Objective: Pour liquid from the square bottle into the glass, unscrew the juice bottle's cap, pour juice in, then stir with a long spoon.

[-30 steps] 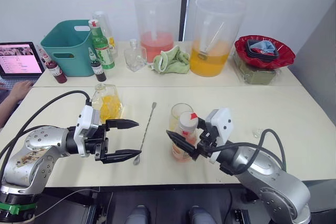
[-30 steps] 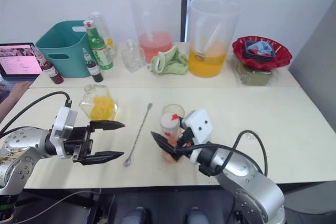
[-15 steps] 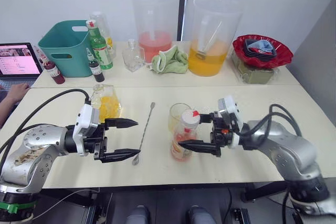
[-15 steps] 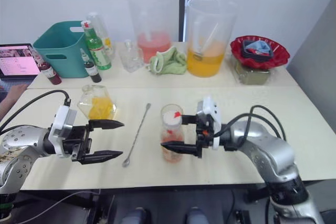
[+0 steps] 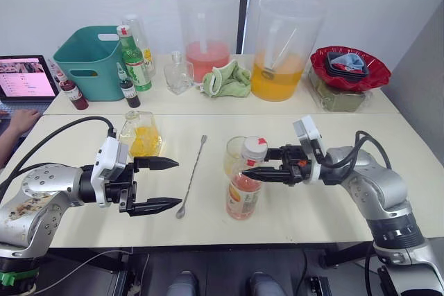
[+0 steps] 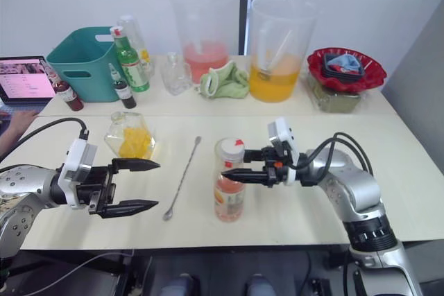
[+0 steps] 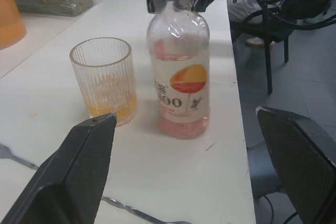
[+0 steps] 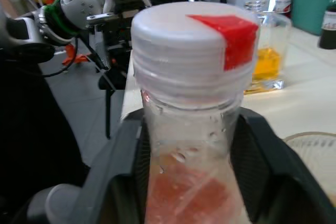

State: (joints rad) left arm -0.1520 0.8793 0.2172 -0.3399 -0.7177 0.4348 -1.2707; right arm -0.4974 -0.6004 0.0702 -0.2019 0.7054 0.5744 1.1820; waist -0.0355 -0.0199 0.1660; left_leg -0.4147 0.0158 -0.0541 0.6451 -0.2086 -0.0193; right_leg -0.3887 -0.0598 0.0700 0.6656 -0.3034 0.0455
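The juice bottle point(image 5: 245, 184) stands upright near the front middle of the table point(image 5: 388, 136), its white cap point(image 5: 254, 146) on. The right gripper point(image 5: 251, 163) reaches in from 3 o'clock, one finger on each side of the bottle's neck just under the cap; in the right wrist view they sit very close to the plastic, probably touching, though a firm clamp cannot be told. The glass point(image 5: 234, 155), with a little yellow-orange liquid at the bottom, stands just behind the bottle, at its 11 o'clock. The long spoon point(image 5: 192, 174) lies flat at the bottle's 9 o'clock. The left gripper point(image 5: 173, 184) hovers spread wide and empty, left of the spoon, with the square bottle point(image 5: 141, 134) at its 11 o'clock.
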